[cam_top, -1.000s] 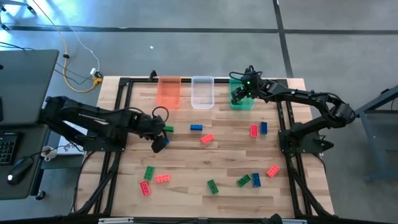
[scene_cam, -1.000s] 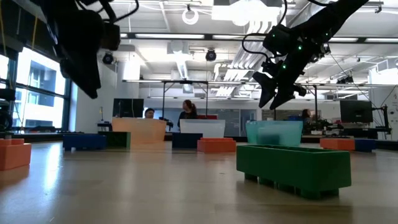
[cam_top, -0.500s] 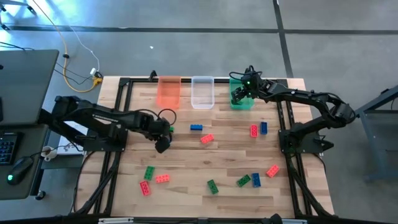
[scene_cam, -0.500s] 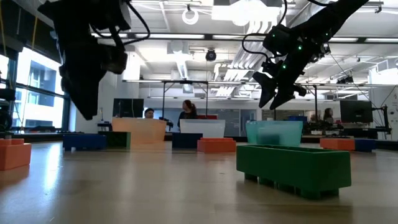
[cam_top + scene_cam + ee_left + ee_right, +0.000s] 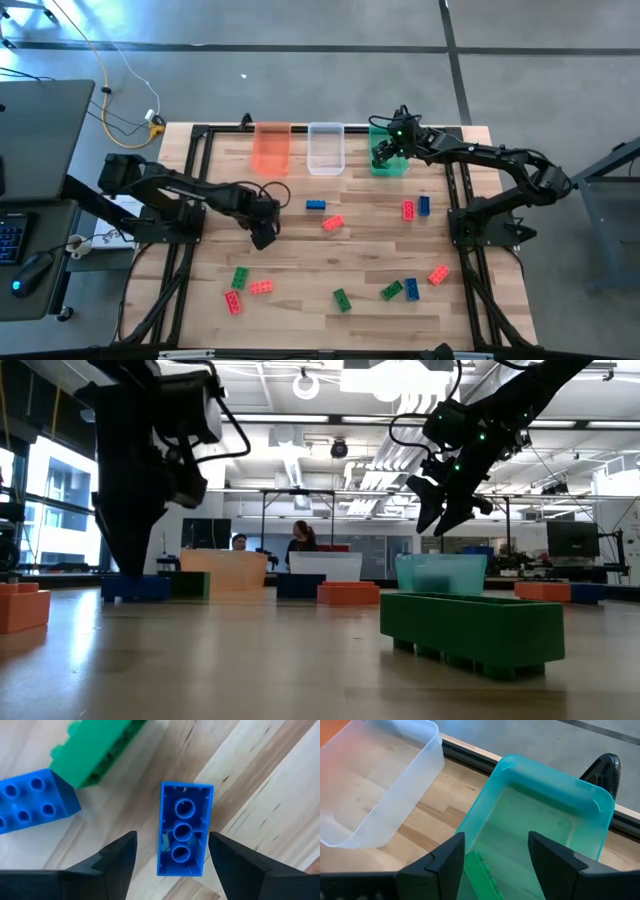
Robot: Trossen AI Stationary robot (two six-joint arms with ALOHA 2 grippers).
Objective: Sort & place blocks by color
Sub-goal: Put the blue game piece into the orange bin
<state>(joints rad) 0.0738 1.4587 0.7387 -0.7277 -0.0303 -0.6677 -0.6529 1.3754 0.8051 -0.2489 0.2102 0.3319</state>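
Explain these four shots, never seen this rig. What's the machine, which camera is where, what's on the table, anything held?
It is a two-armed robot at a wooden table, sorting toy blocks by color into bins. The overhead shot shows everything; the third looks level across the tabletop; the second and fourth come from cameras on each wrist.

The left pincer hangs open on either side of a blue block lying studs-down on the wood, not yet closed on it. Beside it lie another blue block and a green block.

The right pincer is open over the green bin, which has a green block in it. The clear bin and orange bin stand alongside. More loose blocks are scattered on the table.
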